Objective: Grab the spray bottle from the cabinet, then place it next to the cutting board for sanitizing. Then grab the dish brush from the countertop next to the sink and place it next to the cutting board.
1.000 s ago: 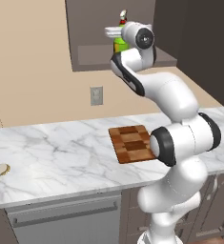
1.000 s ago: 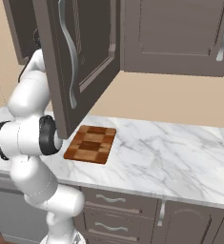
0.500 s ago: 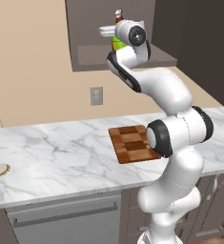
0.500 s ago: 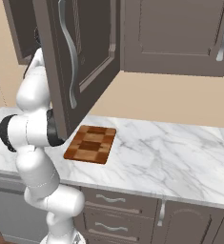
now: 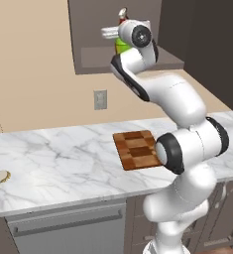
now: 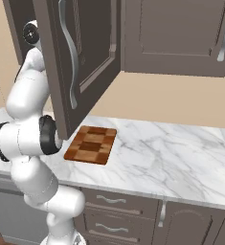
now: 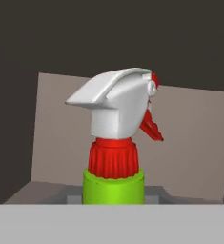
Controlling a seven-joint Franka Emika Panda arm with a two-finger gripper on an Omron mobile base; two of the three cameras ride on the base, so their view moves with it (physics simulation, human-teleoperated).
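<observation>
Arm reaches up into the cabinet [image 5: 128, 54]. Spray bottle [image 7: 114, 143] is held upright in the gripper, lifted off its shelf. Advice: head for the cutting board [image 5: 138, 149] on the countertop [image 5: 53, 163].

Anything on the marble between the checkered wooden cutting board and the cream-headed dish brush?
No. Left base view: bare white marble countertop between checkered wooden cutting board and dish brush.

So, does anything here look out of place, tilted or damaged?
Nothing stands out. The spray bottle is held upright in the gripper, the cutting board lies flat on the countertop, and the dish brush rests at the far end.
</observation>
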